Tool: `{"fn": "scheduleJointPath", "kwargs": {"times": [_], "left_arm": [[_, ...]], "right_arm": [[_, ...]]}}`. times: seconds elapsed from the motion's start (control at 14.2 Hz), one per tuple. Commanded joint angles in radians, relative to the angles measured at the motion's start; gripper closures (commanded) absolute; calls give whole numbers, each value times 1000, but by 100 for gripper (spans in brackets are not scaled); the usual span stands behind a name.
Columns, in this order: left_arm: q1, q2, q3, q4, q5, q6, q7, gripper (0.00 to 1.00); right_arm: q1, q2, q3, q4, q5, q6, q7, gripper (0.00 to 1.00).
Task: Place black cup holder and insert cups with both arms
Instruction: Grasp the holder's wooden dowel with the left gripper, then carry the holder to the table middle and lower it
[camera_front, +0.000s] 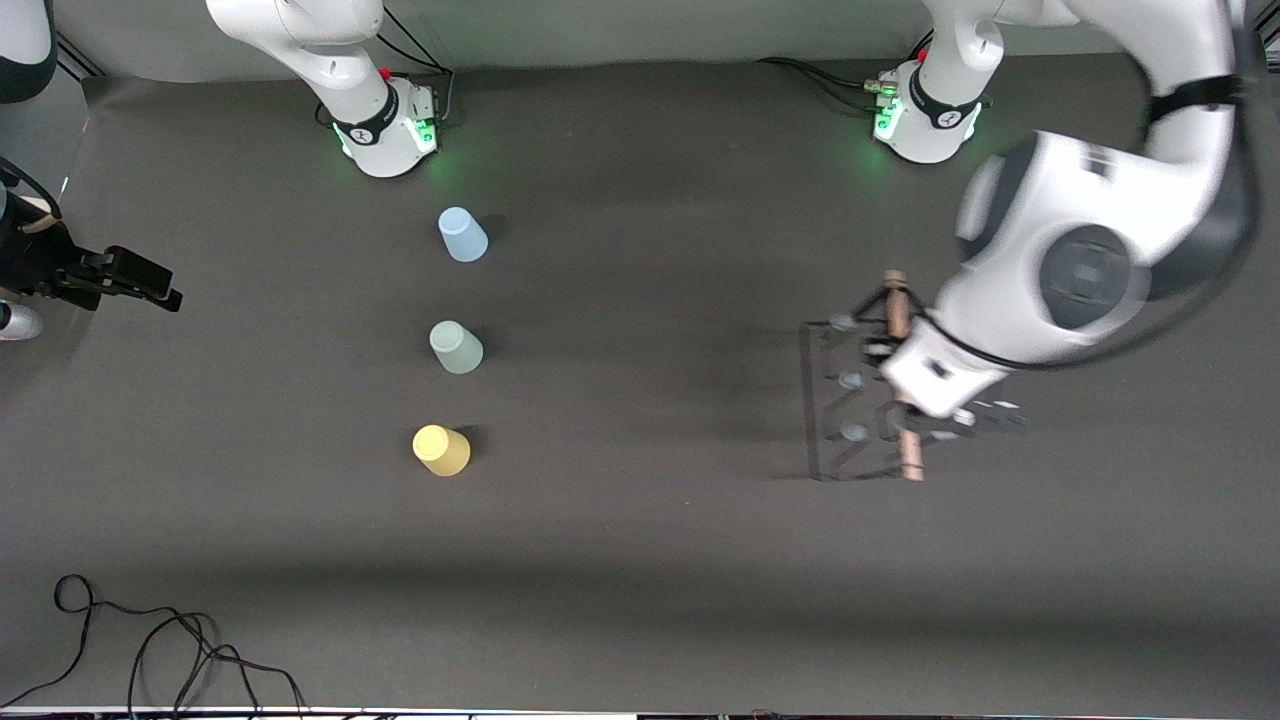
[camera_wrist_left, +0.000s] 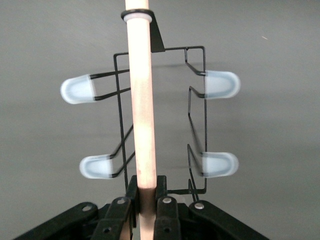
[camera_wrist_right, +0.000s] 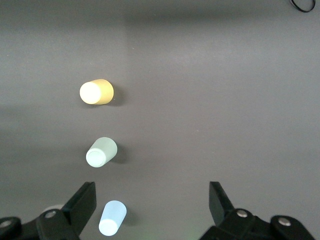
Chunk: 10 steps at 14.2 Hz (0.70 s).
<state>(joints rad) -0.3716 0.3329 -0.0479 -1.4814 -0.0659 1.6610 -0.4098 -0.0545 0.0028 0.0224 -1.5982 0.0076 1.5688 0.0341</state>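
Front view: wide bare mat at center; left gripper (camera_front: 905, 385), mid-right, pinches the black cup holder (camera_front: 850, 400); right gripper (camera_wrist_right: 152, 205), spread, waits above 3 cups (camera_front: 456, 346).

A dark grey mat (camera_front: 640, 560) covered the table (camera_front: 640, 712), lying flat and matte, with faint broad creases crossing it. Soft overhead light fell evenly on the mat and cast short, blurred shadows. A loose black cable (camera_front: 150, 640) lay coiled on the mat at the corner nearest the front camera, toward the right arm's end of the table. Above the mat's upper edge a paler grey strip of wall or floor (camera_front: 640, 30) showed, with thin black cables (camera_front: 820, 80) trailing onto the mat there.
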Motion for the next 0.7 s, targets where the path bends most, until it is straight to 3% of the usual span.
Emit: {"fn": "scheduleJointPath", "kwargs": {"times": [0.0,0.28,0.49,0.63], "left_arm": [[-160,-18,22,-4,-15,-6,-115,100],[-334,6,22,-17,-15,94,-237,100],[-441,112,23,-25,-3,302,-435,100],[-505,178,26,-27,3,345,-468,100]], "right_arm": [[-2,10,2,23,-11,-16,-11,0],[-2,8,1,23,-11,-16,-14,0],[-2,8,1,23,-11,-18,-14,0],[-2,6,1,21,-11,-18,-13,0]]}}
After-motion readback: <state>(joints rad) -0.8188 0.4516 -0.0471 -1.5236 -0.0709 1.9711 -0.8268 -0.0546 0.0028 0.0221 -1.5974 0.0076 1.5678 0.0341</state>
